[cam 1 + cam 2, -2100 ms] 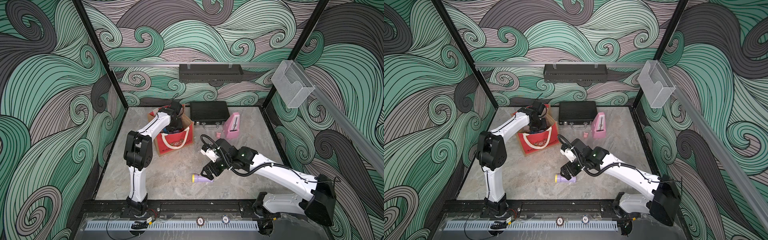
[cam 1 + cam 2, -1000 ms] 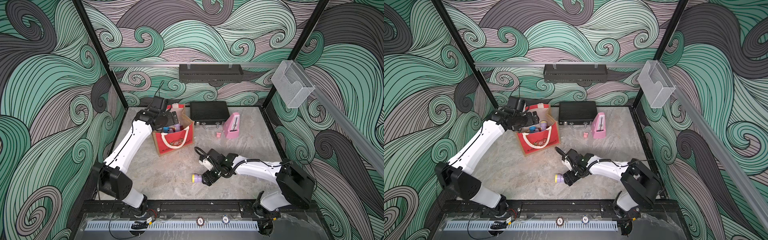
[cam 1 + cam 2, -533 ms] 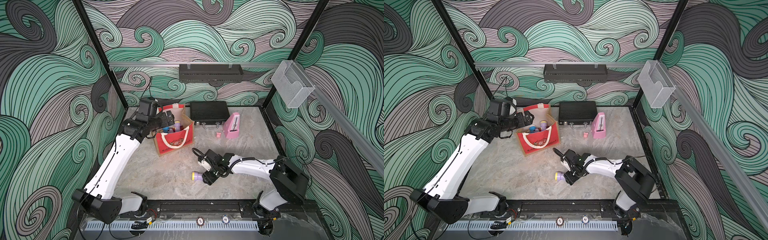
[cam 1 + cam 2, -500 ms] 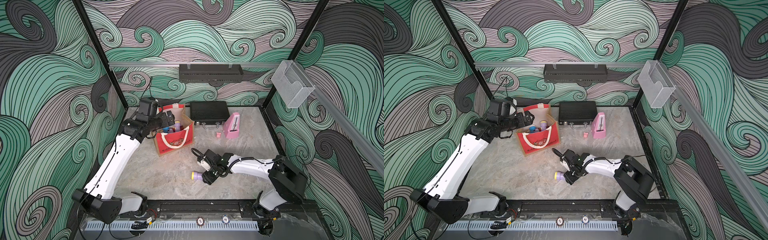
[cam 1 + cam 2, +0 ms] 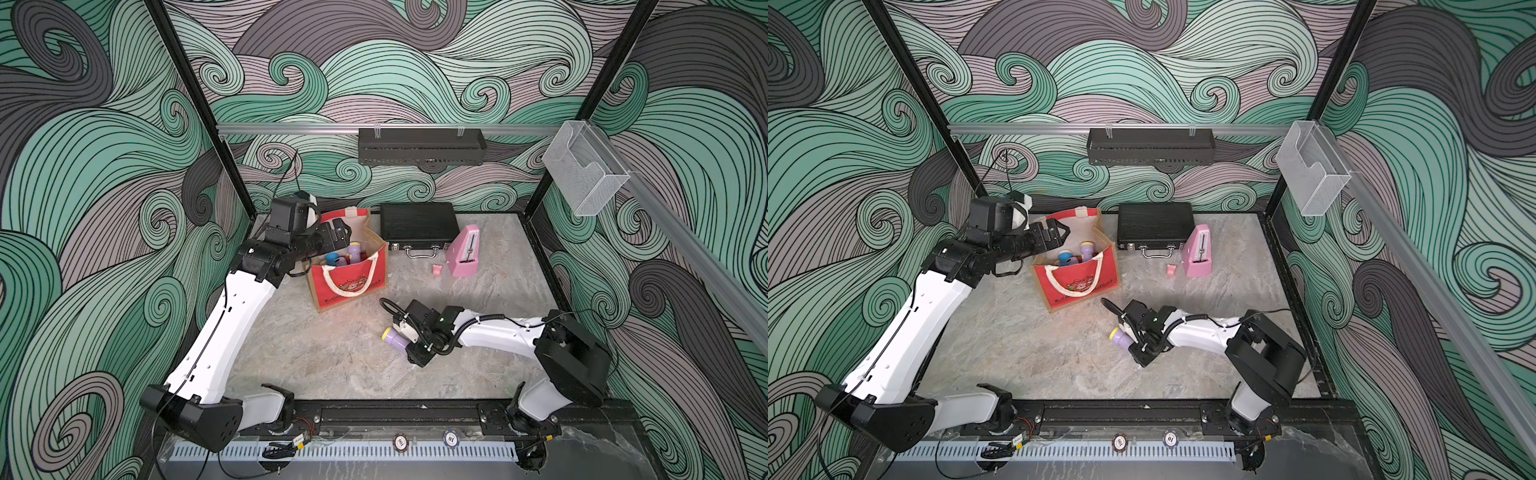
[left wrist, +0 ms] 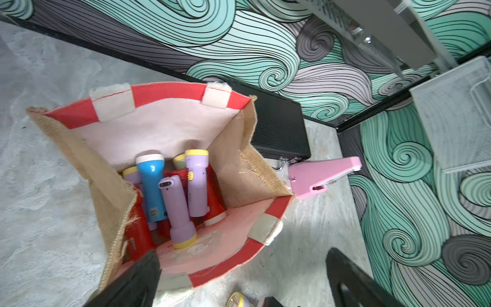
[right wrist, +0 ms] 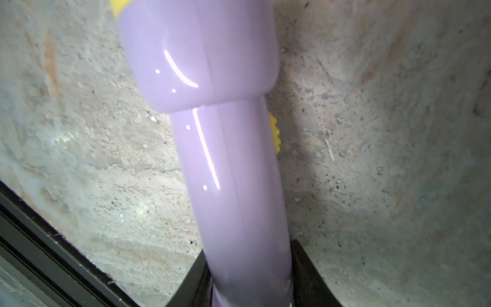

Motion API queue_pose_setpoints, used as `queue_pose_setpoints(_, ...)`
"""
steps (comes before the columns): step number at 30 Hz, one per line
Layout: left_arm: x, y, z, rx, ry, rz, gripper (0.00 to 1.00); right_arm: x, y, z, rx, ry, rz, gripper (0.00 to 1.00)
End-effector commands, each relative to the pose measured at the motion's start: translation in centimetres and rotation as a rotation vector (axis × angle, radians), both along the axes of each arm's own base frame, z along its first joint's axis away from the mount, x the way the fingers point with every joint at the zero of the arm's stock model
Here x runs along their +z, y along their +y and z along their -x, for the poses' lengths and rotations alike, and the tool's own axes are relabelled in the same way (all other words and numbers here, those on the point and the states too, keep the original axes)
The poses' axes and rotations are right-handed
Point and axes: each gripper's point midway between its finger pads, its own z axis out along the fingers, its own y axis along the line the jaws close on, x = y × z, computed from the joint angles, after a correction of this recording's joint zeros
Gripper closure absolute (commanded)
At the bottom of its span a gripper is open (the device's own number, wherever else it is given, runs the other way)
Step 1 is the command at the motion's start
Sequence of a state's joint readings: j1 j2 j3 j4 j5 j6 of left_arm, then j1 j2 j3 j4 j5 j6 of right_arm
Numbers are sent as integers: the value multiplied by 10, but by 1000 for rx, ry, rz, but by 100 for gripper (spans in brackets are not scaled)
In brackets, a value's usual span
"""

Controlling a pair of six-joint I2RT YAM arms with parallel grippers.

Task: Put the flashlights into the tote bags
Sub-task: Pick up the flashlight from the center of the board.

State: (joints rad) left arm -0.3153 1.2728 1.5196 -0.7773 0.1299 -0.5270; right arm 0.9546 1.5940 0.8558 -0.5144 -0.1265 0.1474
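The tote bag (image 5: 353, 282) (image 5: 1079, 282) stands open at the back left of the table, red front facing me. In the left wrist view its red-white rim (image 6: 170, 90) frames several flashlights: a blue one (image 6: 150, 183), some lilac ones (image 6: 178, 210) and red ones (image 6: 138, 234). My left gripper (image 5: 338, 232) (image 5: 1059, 235) (image 6: 239, 281) hovers open over the bag's left rim, holding nothing. A lilac flashlight (image 5: 395, 337) (image 5: 1121, 337) (image 7: 225, 159) with a yellow head lies on the table. My right gripper (image 5: 409, 343) (image 5: 1136, 343) (image 7: 249, 265) is shut on its handle, low at the table.
A black ribbed case (image 5: 417, 222) lies behind the bag to the right. A pink metronome (image 5: 465, 251) and a tiny pink lump (image 5: 436, 269) stand in front of it. A black wire shelf (image 5: 419, 145) and a mesh holder (image 5: 584, 174) hang on the walls.
My right jaws have closed onto the lilac flashlight's handle. My left arm has drawn back out of the bag toward the left and opened wide.
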Motion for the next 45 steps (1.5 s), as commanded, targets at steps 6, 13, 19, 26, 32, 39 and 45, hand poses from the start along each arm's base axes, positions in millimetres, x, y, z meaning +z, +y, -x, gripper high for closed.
queue_pose_setpoints(6, 43, -25, 11, -128, -106, 162, 1, 55, 6, -16, -93, -95, -145, 100)
queue_pose_setpoints(13, 43, -37, 11, -186, -102, 208, 1, 99, -8, -34, -227, -130, -285, 100)
queue_pose_setpoints(19, 51, -53, 14, -278, -104, 258, 1, 146, -20, -51, -328, -206, -410, 100)
queue_pose_setpoints(26, 52, -72, 19, -371, -79, 322, 1, 188, -31, -62, -387, -278, -495, 100)
queue_pose_setpoints(32, 56, -95, 37, -492, -39, 353, 1, 243, -35, -69, -425, -366, -613, 100)
queue_pose_setpoints(39, 54, -129, 55, -608, 11, 400, 1, 309, -19, -86, -407, -459, -739, 100)
queue_pose_setpoints(45, 61, -151, 51, -621, -24, 457, 2, 352, -2, -104, -405, -508, -855, 100)
